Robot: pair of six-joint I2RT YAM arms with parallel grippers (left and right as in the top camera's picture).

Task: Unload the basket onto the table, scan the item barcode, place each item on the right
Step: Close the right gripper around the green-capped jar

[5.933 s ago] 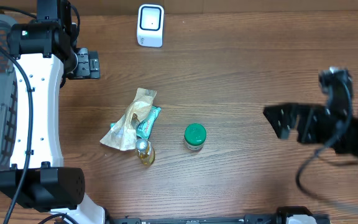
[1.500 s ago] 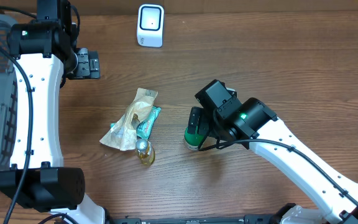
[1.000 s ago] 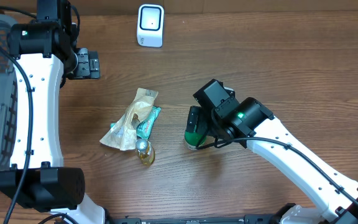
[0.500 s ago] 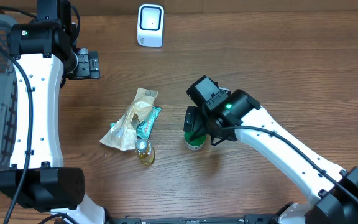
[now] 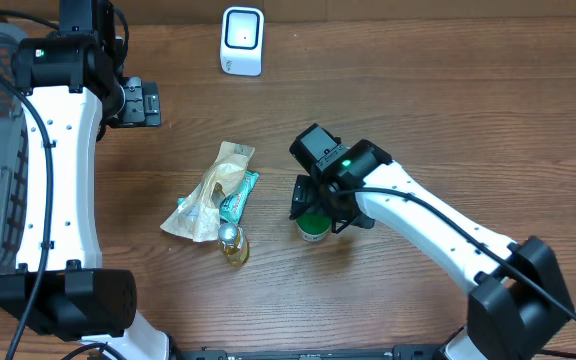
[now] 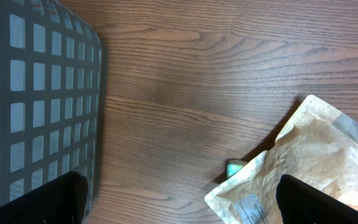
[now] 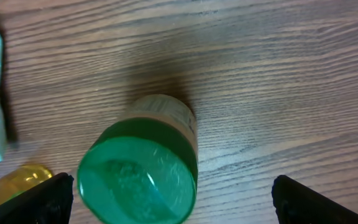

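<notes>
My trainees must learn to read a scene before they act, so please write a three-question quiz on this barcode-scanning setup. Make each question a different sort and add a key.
1. True or false: the right end effector is shut on the green-lidded jar.
2. Multiple choice: in the overhead view, what lies just left of the jar? A) a brown pouch B) a mug C) a keyboard
3. Fill in: in the overhead view, the white scanner stands near the picture's ___ edge.

Key: 1 false, it is open, with a finger on either side of the jar; 2 A; 3 top.
</notes>
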